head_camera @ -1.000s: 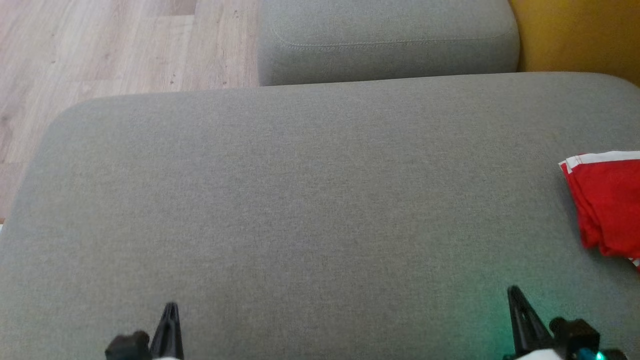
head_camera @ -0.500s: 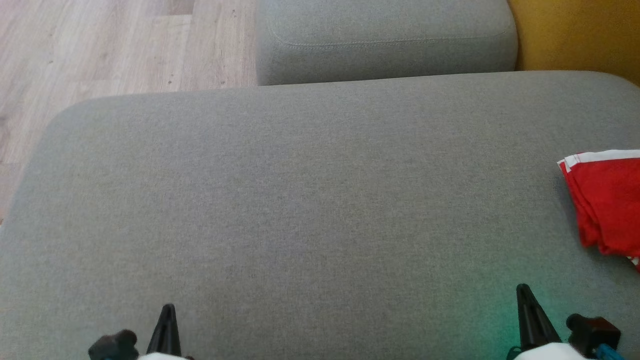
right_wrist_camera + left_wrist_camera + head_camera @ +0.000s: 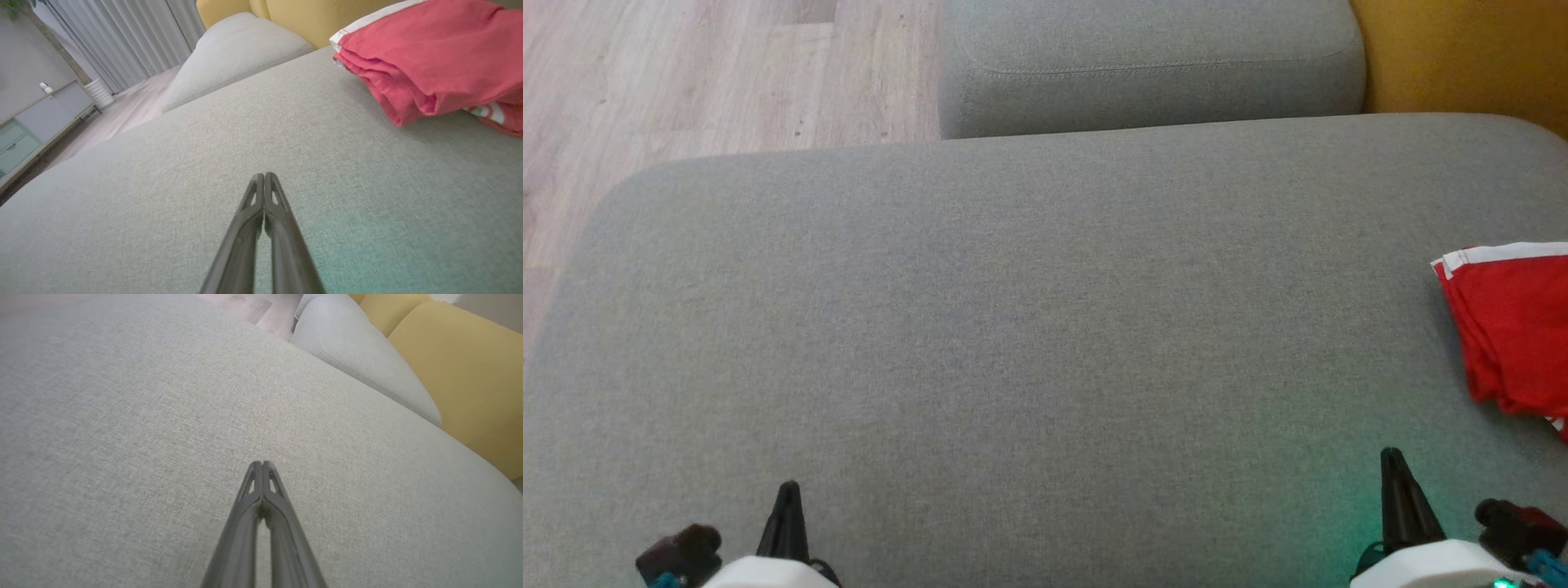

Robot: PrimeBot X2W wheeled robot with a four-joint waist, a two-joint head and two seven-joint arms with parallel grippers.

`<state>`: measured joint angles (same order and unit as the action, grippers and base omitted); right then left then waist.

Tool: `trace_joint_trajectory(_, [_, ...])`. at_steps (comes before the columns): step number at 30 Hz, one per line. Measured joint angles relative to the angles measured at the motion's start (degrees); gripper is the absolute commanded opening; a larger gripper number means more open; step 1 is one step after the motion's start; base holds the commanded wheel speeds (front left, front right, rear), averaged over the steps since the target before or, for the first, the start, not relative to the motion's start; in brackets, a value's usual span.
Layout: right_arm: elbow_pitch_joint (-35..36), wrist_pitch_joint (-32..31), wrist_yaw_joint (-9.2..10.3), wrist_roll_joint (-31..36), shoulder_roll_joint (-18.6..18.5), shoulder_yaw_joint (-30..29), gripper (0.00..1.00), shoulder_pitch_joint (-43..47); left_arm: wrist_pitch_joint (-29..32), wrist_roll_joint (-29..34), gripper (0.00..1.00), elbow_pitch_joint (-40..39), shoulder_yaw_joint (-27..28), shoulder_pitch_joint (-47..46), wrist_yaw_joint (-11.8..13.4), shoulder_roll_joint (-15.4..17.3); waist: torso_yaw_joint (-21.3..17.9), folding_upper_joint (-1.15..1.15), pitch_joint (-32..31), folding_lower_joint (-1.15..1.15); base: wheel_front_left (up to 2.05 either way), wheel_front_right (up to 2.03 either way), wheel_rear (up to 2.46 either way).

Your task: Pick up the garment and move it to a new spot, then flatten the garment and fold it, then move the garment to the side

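Two jaws: both closed, tips pressed together, empty.
Left jaws: low over the grey seat [image 3: 1013,327], tips pointing across it; bare fabric ahead of them.
Right jaws: low over the same seat, tips pointing the same way; can't tell whether they touch the fabric.
Garment [image 3: 1515,327]: red with white trim, folded into a stack, lying on the seat ahead of the right jaws and off to their right. It is well apart from those tips and far across the seat from the left jaws. The head view's right edge cuts it off.
Garment detail: in the right wrist view the layered fold edges face the jaws. A white band runs along the far edge, and a white-striped bit sticks out at the near right corner.
Glow [image 3: 1339,506]: green tint on the seat just left of the right jaws.
Cushion [image 3: 1152,73]: smaller, grey, butted against the seat's far edge, ahead of both jaws and between them sideways.
Backrest [image 3: 1462,57]: yellow, ahead of the right jaws, beside the cushion.
Floor [image 3: 686,73]: pale wood, ahead-left of the left jaws, past the seat's rounded corner.
Curtain [image 3: 135,36], cabinet [image 3: 41,118]: far ahead-left of the right jaws.
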<state>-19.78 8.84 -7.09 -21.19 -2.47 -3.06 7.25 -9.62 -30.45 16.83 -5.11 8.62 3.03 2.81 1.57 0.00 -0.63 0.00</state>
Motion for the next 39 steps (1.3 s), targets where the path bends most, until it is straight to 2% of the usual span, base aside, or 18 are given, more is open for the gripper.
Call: trace_joint_trajectory(39, [1.5, -6.1, 0.01, -28.7, 0.0, -1.9, 0.00, -3.4, 6.1, -25.4, 0.00, -0.2, 3.2, -4.4, -4.1, 0.0, -0.6, 0.00, 0.3, 0.00, 0.00, 0.00, 0.00])
